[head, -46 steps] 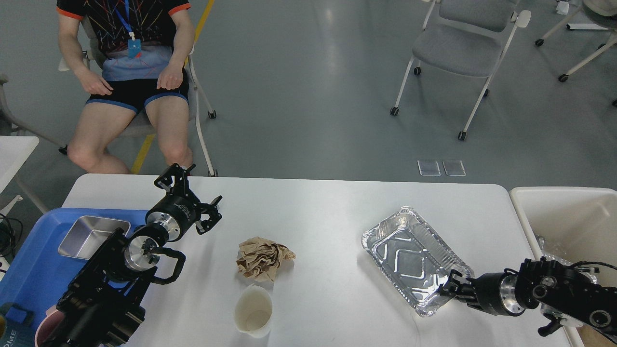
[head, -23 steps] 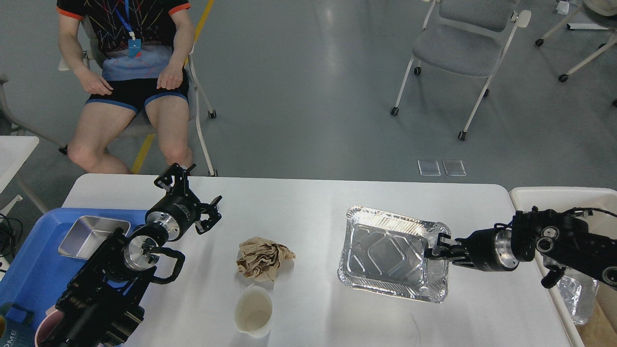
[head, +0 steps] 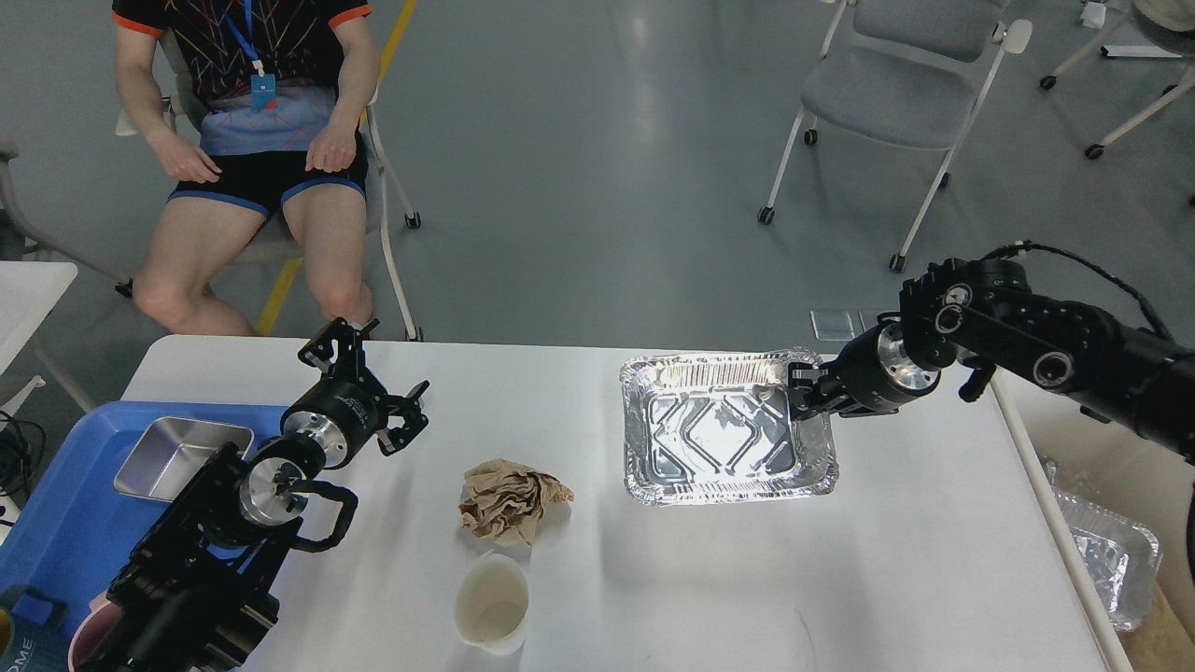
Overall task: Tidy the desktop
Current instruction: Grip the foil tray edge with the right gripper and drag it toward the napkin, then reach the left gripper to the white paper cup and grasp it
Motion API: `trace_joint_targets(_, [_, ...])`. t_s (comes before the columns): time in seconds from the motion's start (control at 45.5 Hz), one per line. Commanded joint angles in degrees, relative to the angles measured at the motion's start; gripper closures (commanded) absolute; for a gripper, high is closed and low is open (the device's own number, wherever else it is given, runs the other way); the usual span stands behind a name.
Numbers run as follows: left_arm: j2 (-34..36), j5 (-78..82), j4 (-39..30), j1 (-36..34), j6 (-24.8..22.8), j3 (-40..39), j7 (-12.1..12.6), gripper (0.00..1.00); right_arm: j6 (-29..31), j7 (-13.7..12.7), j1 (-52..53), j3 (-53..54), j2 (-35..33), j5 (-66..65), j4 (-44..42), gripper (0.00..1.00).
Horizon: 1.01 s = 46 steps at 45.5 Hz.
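Foil tray is airborne at two o'clock!

Your right gripper [head: 801, 389], clamped on the crinkled rectangular aluminium foil tray [head: 724, 429], has swung it up off the white rectangular desktop [head: 653, 579]; your left gripper [head: 373, 383] hovers spread apart.

Glossy grey floor [head: 597, 168] with a yellow line [head: 392, 42], and grey wheeled chairs [head: 896, 84] standing behind.

The right gripper [head: 801, 390] pinches the right rim of a foil tray [head: 724, 429] over the desktop [head: 915, 523]. The left gripper [head: 369, 378] hangs spread above it, near crumpled paper [head: 509, 499] and a cup [head: 492, 604].
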Motion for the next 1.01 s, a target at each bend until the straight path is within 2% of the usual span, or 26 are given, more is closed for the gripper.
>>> trace_joint_targets(0.0, [0.4,0.0,0.0,0.3,0.0,0.2,0.0,0.03,3.4,-1.2,1.5,-3.0,4.3,5.1,-6.3,1.0])
trace_joint_targets(0.088, [0.5,0.0,0.0,0.3,0.0,0.2,0.0,0.03,5.4,-1.6,1.7,-3.1,4.7,7.2,-8.3,1.0])
trace_joint_targets(0.11, [0.5,0.0,0.0,0.4,0.0,0.2,0.0,0.03,7.6,-1.9,1.9,-3.0,4.8,9.3,-9.6,1.0])
trace_joint_targets(0.33, [0.1,0.0,0.0,0.4,0.0,0.4,0.0,0.03,12.1,-2.8,5.9,-3.1,4.2,12.9,-9.5,1.0])
trace_joint_targets(0.615, [0.0,0.1,0.0,0.4,-0.2,0.8,0.1,0.03,12.2,-3.6,9.8,-3.2,4.2,13.9,-10.1,1.0])
trace_joint_targets(0.989, [3.1,1.2,-1.3,-0.9,0.0,19.1,-0.1,0.03,12.2,-3.6,9.2,-3.3,5.1,13.7,-10.2,1.0])
